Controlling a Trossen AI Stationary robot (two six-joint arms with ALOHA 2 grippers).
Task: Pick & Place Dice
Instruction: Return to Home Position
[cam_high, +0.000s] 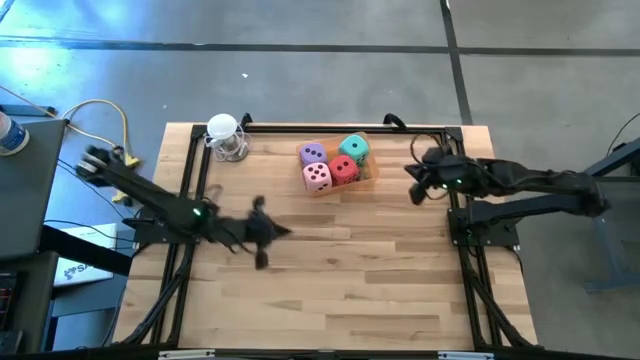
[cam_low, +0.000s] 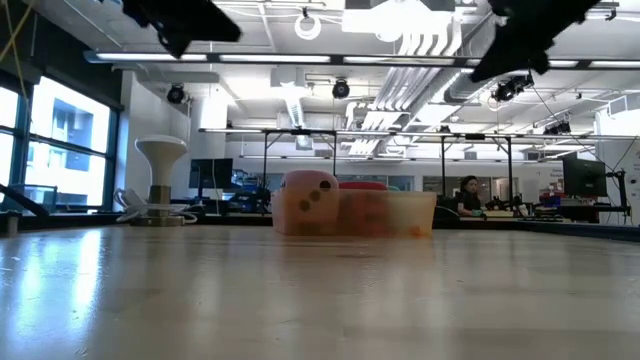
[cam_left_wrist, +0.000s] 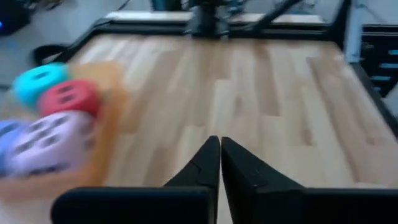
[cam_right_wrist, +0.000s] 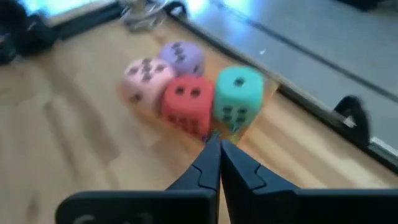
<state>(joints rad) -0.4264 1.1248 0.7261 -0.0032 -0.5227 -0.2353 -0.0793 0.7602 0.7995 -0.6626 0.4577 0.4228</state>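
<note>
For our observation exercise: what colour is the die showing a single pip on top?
The die is teal-green, clearest in the right wrist view.

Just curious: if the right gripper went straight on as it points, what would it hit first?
Probably the soft red cube die, or the teal-green die beside it; the right gripper aims between them, depth unclear.

Bright even light; ceiling strip lamps (cam_low: 250, 57) glowing; glare on floor (cam_high: 60, 58); faint shadows on table (cam_high: 350, 275).
</note>
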